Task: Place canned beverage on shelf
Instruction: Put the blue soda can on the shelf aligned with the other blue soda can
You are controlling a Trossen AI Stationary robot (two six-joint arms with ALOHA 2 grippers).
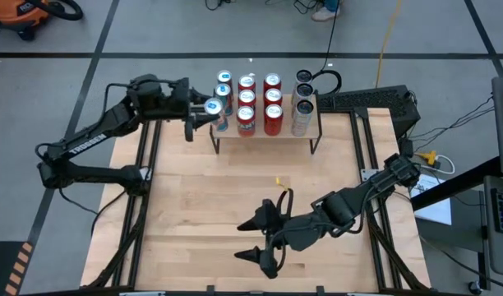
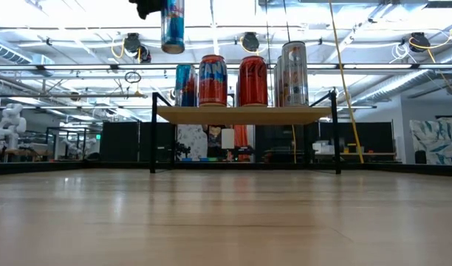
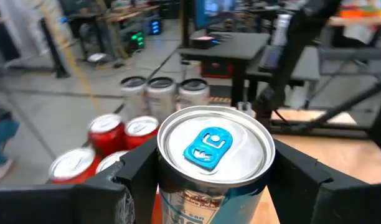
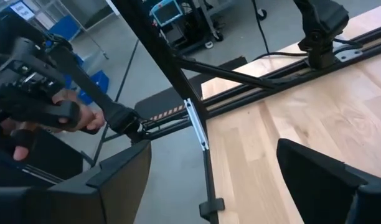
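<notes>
Two dark robot arms worked over a wooden counter. The landmark was the shelf, a low light-wood top on thin black legs standing at the counter's far edge. It carried rows of upright cans: blue ones at its left end, red cans in the middle, tall silver cans at its right end.

The left pincer was clamped on a blue can, one dark finger on each side, the can upright with its blue pull tab facing up. In the level view the blue can hung well above the shelf top, over the shelf's left end, clear of the cans below it.

The right pincer waited near the counter's front edge, well apart from the shelf, its fingers spread wide and holding nothing.

The step in hand appeared to be lowering the can into a free spot at the shelf's left end. To do it well, the arm should keep the can upright, line it up over bare wood beside the blue cans rather than over a neighbour, descend slowly until the base rests flat, and only then release. Neighbours stood close together, so sideways drift could topple one.
</notes>
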